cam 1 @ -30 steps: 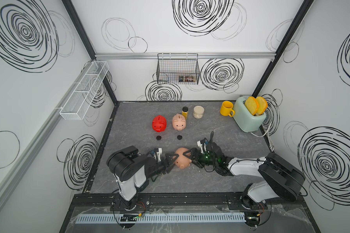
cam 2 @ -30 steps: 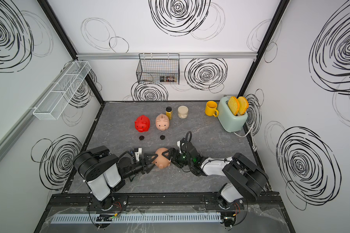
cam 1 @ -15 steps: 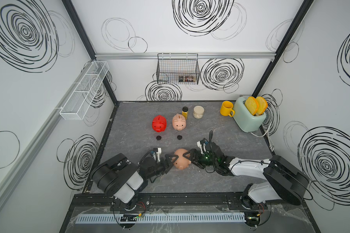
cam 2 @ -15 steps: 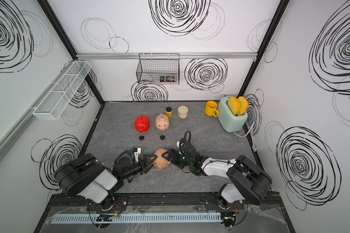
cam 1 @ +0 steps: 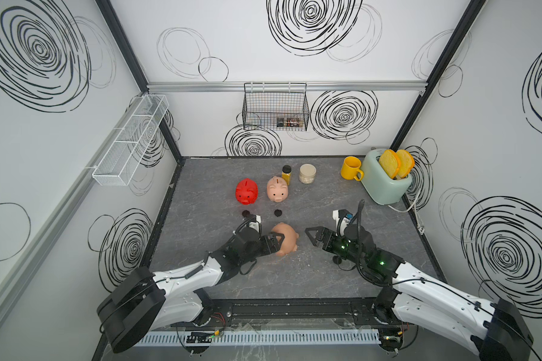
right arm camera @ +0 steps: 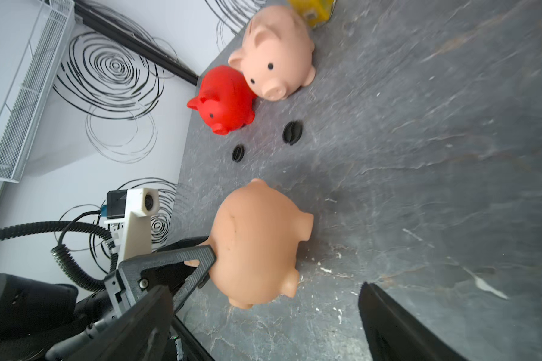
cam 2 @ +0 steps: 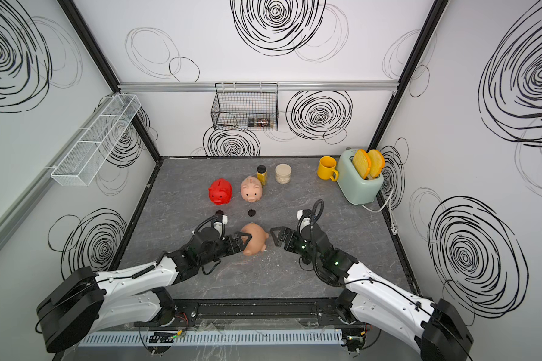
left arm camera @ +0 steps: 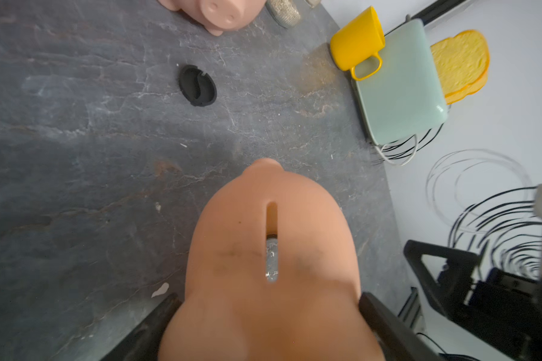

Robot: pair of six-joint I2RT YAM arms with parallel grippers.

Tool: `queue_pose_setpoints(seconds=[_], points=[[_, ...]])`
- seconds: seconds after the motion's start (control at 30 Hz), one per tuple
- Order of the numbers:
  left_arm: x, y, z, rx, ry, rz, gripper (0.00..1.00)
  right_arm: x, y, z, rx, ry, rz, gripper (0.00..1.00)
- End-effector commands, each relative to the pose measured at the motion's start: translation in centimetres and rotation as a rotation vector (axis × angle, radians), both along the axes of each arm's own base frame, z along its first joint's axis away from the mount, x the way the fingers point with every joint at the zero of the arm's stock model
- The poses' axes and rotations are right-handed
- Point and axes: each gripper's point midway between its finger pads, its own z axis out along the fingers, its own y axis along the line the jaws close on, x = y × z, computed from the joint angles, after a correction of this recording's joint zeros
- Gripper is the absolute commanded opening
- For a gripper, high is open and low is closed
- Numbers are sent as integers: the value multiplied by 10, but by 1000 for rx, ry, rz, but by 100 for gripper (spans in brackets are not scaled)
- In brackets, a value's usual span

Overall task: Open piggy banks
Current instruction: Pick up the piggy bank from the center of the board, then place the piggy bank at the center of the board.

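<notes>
Two right gripper [cam 1: 311,237] jaws stand wide apart. It has drawn back rightward, now clear of the peach-tan pig [cam 1: 288,239] it flanked a second ago. Left gripper [cam 1: 277,246] stays clamped on that pig, near-centre above the table [cam 1: 201,193]. Red pig [cam 1: 246,192] and pale pink pig [cam 1: 277,189] are unmoved, side by side farther back. One black plug [cam 1: 246,213] and another black plug [cam 1: 278,213] lie just nearer than them.

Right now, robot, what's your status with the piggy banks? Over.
Left gripper shut on peach pig. Right gripper open, apart from it. Red pig and pink pig stand behind, two black plugs loose before them.
</notes>
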Motion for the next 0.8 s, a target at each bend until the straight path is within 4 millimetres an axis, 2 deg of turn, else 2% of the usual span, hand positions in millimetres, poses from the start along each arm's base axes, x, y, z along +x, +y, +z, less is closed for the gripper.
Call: queue_pose_setpoints(seconds=[0.0,0.17,0.37,0.57,0.77], points=[[14,2,4,204,-76,20,61,1,-29,-12,-110,-6,-65,97],[27,-30,17,369,-142,-3,60,3,-55,-4,-169,-9,-145,97],[48,-60,24,546,-196,3,60,6,-85,7,-206,-12,-245,97],[72,-91,31,631,-232,2,60,4,-99,4,-211,2,-283,97],[97,-113,26,713,-253,9,59,0,-111,-1,-220,20,-315,97]])
